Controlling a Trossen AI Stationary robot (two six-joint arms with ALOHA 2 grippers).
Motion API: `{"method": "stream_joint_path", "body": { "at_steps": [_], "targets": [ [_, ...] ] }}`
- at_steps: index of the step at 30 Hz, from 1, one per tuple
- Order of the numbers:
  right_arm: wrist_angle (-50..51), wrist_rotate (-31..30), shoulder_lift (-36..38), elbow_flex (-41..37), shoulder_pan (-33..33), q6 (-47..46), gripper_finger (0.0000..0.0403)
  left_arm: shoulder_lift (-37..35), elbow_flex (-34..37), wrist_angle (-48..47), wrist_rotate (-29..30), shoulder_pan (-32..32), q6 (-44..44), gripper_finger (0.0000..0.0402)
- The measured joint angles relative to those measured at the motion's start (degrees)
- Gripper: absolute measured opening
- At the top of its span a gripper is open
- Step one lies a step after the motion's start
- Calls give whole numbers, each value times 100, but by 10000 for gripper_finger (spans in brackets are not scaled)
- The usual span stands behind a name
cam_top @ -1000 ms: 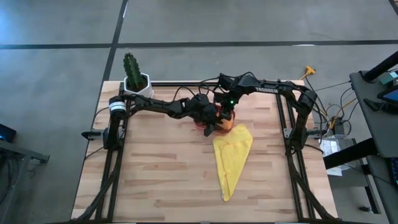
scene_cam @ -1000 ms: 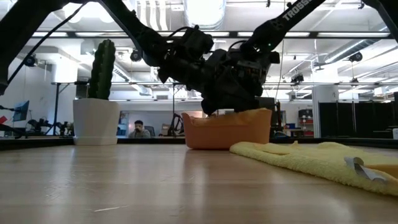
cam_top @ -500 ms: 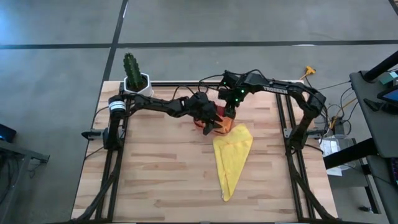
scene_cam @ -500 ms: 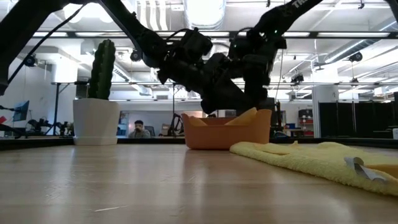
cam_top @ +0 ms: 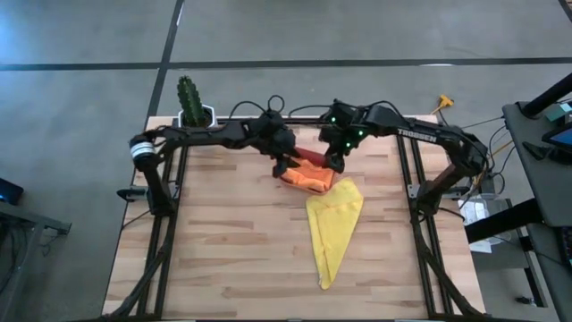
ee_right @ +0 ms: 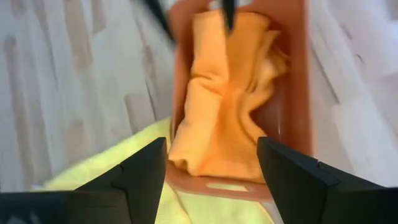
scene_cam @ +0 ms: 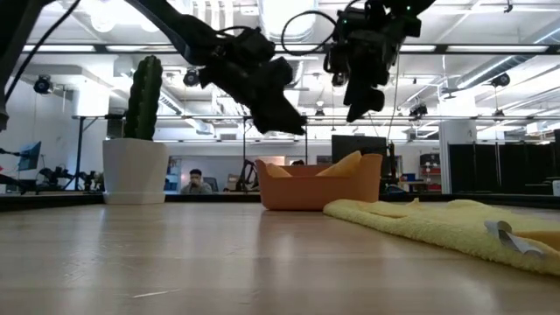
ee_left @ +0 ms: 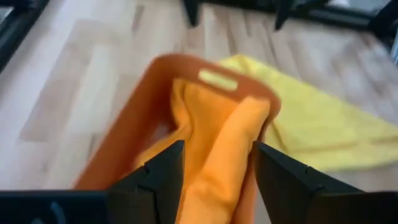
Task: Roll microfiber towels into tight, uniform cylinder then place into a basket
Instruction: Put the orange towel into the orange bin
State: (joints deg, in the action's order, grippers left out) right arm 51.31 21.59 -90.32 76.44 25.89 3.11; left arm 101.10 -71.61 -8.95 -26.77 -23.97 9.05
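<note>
- Pale wooden planks make up the table [cam_top: 223, 250], and we take the salmon-red basket [cam_top: 304, 174] on it as our landmark; it stands toward the far edge, about midway across.
- We see the orange towel [ee_right: 217, 99] lying bunched inside the basket, one end rising above the rim; it looks loosely folded to us, not a tight roll.
- Our left gripper [cam_top: 284, 164] hangs just above the basket's left end, its fingers [ee_left: 163, 174] parted with nothing between them.
- Our right gripper [cam_top: 334, 161] hangs above the basket's right end, jaws wide and empty.
- We find the yellow towel [cam_top: 332, 224] spread flat on the near side of the basket, its wide end touching the basket's rim and its narrow end pointing away toward the table's front.
- Well off to the basket's left, at the far corner, stands the cactus in its white pot [cam_top: 191, 107].
- We judge the orange towel placed and both grippers free; going back to the orange one comes next.
- That calls for both grippers to come down to the orange towel in the basket.
</note>
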Motion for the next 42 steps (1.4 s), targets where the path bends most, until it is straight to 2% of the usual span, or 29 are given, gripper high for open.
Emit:
{"method": "stream_joint_path", "body": {
  "at_steps": [5,8,19,24,29,38,42],
  "targets": [
    [21,-463,-79,-108,-542,926,244,-278,29,-1073,-49,-14,934,171],
    [-50,-699,-233,-183,-810,1289,244,-290,73,-1452,-58,-16,1106,171],
    [-491,-545,-1098,-201,-948,256,244,-304,78,-1585,-32,-10,807,171],
    [-500,-507,-1373,-201,-951,131,239,-355,78,-1638,-28,-15,783,171],
    [-405,-668,-1484,-223,-936,48,190,-393,78,-1680,-8,-19,778,171],
    [-336,-668,-1441,-286,-838,-162,29,-417,82,-1755,23,-13,776,171],
    [-310,-665,-1285,-286,-695,-564,14,-419,83,-1711,-50,39,774,171]
  ]
}}
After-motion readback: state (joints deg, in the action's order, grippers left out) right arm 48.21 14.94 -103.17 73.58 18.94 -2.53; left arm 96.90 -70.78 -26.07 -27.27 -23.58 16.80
